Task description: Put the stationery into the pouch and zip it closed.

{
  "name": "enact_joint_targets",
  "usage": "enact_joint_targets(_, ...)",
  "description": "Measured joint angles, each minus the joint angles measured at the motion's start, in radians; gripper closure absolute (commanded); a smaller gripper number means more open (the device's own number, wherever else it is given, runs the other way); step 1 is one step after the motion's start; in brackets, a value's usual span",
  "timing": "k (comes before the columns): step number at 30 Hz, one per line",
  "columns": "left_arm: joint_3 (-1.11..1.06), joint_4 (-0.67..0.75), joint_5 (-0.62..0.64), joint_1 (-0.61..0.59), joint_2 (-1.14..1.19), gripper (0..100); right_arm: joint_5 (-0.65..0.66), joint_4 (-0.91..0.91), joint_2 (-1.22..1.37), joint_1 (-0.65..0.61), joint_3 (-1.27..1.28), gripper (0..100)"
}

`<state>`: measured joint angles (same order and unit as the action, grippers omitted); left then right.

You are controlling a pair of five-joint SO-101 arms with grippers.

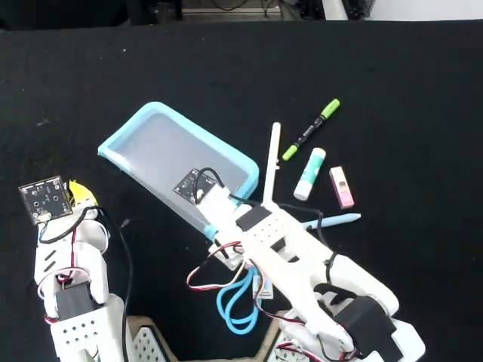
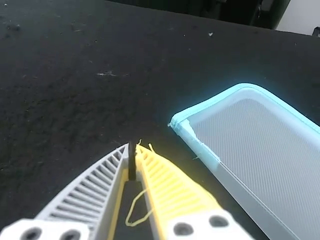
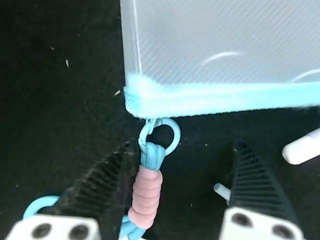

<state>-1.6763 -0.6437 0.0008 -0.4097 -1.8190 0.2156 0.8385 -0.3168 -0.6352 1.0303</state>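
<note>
Well, my right pincer [image 3: 185, 145] stands released, its two black fingers [image 3: 107, 175] spread wide at the corner of the pouch [image 1: 162, 147], clasping nothing. Between them lies the zip ring [image 3: 167, 136], hanging from the pouch's pale blue trim. A blue cord [image 1: 238, 305] is tied to the ring, and a pink bead [image 3: 146, 190] is threaded on it. The bead rests just beside one finger, and I cannot tell whether it touches. From above, the cord's loop trails back beneath my right arm.

My left pincer [image 2: 132, 146] is clenched on nothing, its grey and yellow fingers meeting at the tips. It sits low over the black table [image 1: 392, 83], apart from the pouch's nearest corner.

The pouch lies flat and slanted, translucent, near the table's middle. The stationery is all outside it, on the far side from my left arm. A slim white stick [image 1: 271, 160] lies nearest its edge. Then come a black marker [image 1: 311, 130] with a green cap, a white glue stick [image 1: 309, 173] with a green end, and a small pink block [image 1: 341, 186]. A pale blue pen [image 1: 336, 220] runs partly under my right arm.
</note>
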Motion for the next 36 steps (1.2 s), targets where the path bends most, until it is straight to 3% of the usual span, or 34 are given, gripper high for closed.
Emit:
enact_joint_targets(5, 0.000, 0.000, 0.000, 0.000, 0.000, 97, 0.000, 0.000, 0.000, 0.044, 0.000, 78.7)
enact_joint_targets(10, 0.000, 0.000, 0.000, 0.000, 0.000, 97, 0.066, 0.000, 0.000, 0.138, 0.000, 79.3)
enact_joint_targets(15, 0.000, 0.000, 0.000, 0.000, 0.000, 97, 0.098, 0.000, 0.000, 0.141, 0.000, 79.7)
enact_joint_targets(21, 0.000, 0.000, 0.000, 0.000, 0.000, 97, 0.178, 0.000, 0.000, 0.051, 0.000, 81.8)
enact_joint_targets(27, 0.000, 0.000, 0.000, 0.000, 0.000, 97, 0.209, 0.000, 0.000, 0.091, 0.005, 85.6)
enact_joint_targets(31, 0.000, 0.000, 0.000, 0.000, 0.000, 97, 0.313, 0.000, 0.000, 0.146, 0.005, 82.3)
enact_joint_targets(36, 0.000, 0.000, 0.000, 0.000, 0.000, 97, 0.407, -0.023, 0.000, 0.173, 0.009, 85.2)
